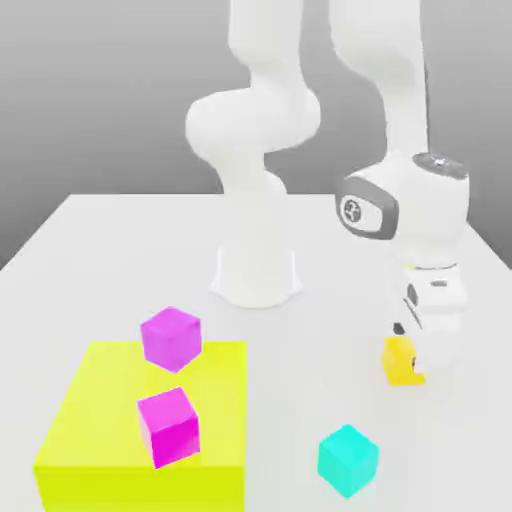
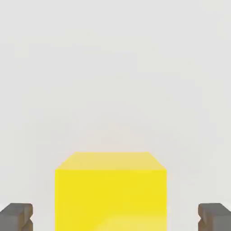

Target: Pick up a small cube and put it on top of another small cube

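Note:
A small yellow-orange cube (image 1: pixel 401 362) rests on the white table at the exterior view's right. My gripper (image 1: pixel 412 345) is lowered straight over it. In the hand view the yellow cube (image 2: pixel 111 189) sits between the two dark fingertips (image 2: pixel 17 215), which stand wide apart on either side without touching it, so the gripper (image 2: pixel 115 217) is open. A small cyan cube (image 1: pixel 347 459) lies nearer the front, apart from the arm. Two small magenta cubes (image 1: pixel 171 337) (image 1: pixel 167 425) sit at the exterior view's left.
A large flat yellow block (image 1: pixel 215 440) fills the front left and carries one magenta cube, with the other at its back edge. The robot's white base (image 1: pixel 256 270) stands at the table's middle back.

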Controlling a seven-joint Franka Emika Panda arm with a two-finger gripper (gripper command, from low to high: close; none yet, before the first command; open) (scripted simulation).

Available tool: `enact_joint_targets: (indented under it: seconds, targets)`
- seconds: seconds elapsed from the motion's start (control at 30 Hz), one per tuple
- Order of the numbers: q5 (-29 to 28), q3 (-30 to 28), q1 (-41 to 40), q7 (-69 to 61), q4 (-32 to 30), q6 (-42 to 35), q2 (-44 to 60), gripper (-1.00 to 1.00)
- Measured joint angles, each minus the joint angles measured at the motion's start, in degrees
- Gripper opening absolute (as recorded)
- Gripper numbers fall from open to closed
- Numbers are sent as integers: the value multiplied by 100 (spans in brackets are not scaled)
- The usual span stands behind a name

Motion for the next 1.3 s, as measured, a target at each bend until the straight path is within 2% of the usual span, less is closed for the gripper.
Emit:
enact_joint_targets:
  seconds: [0.23,0.5,0.63,1.0,1.07,1.17,1.2,1.3]
  targets:
    - [-19,-5,2,16,0,-13,-4,-100]
    - [521,211,-131,-466,-240,-1290,-1526,-100]
    - [250,-426,-839,-1230,-85,-2192,-2312,-100]
    - [-967,-2416,-3183,-3505,477,-4702,-4339,-100]
    - [-1046,-2611,-3340,-3690,428,-4571,-4253,-100]
    - [-1062,-2781,-3357,-3791,240,-3942,-3806,-100]
    - [-1062,-2829,-3350,-3811,170,-3707,-3639,100]
    - [-1062,-2829,-3350,-3811,170,-3707,-3639,100]
